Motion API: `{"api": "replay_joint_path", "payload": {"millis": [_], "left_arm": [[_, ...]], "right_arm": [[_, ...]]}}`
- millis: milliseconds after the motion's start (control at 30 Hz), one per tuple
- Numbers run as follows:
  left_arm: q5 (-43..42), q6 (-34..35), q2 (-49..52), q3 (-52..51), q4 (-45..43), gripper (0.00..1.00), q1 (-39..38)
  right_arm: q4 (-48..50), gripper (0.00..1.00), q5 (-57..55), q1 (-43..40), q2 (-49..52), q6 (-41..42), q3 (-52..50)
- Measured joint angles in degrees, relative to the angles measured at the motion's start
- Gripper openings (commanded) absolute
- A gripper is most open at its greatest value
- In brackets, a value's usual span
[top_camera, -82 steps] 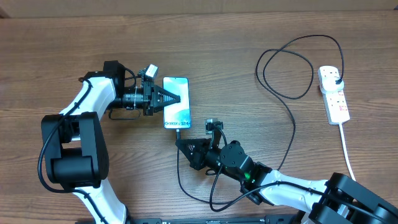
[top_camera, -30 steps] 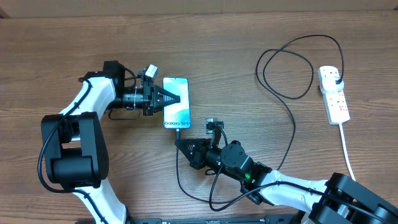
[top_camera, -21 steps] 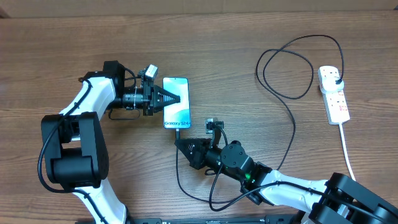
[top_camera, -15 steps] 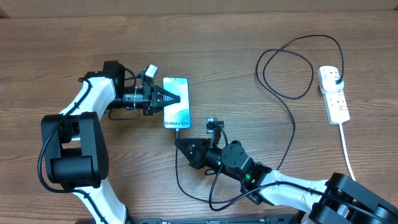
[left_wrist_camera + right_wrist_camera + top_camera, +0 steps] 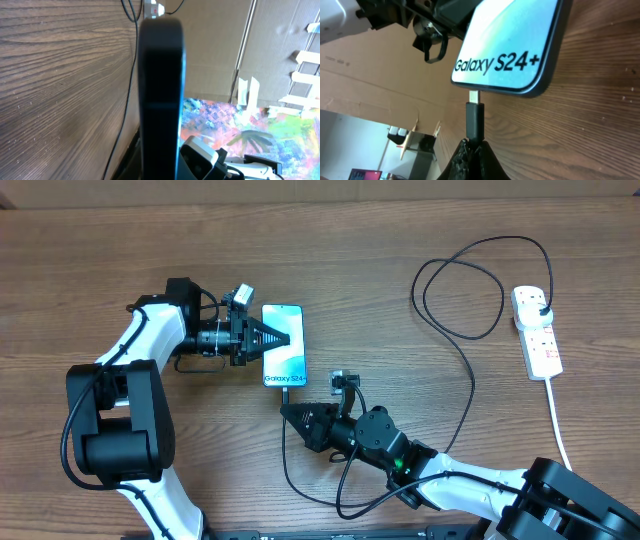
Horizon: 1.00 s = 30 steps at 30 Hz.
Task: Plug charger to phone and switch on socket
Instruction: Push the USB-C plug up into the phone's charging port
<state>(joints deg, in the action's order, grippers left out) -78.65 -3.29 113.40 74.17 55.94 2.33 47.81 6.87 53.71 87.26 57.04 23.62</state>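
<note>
The tabletop (image 5: 120, 240) looks the same as it did over the last few moments: nothing on it has shifted, and neither of my arms has made any real headway. The socket (image 5: 537, 340) lies at the far right of the frame with the charger's plug (image 5: 538, 305) sitting in its top outlet. I judge the switch has not been pressed yet, since both claws are well away from it.

The phone (image 5: 285, 360) is left of centre, screen up and lit. My left claw (image 5: 290, 337) is clenched with the phone between its fingers. Its tips reach over the upper part of the screen, it holds the phone up off the table.

The charger (image 5: 470, 380) runs in loops from the socket down to the lower centre. There my right claw (image 5: 285, 409) is clenched on the black connector (image 5: 474, 120), just below the phone's bottom edge. In the right wrist view the silver tip points at that edge and is in line with it, but bare metal shows, so I judge it is not seated. With no progress lately, the insertion has stalled. It likely wants a small straight push before I go for the switch.
</note>
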Motion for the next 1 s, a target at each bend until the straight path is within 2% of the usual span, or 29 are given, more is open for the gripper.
{"api": "replay_joint_path", "payload": {"millis": [1000], "left_arm": [[0.02, -0.02, 0.00, 0.00, -0.76, 0.04, -2.27]], "right_arm": [[-1.14, 0.04, 1.20, -0.02, 0.00, 0.00, 0.00]]}}
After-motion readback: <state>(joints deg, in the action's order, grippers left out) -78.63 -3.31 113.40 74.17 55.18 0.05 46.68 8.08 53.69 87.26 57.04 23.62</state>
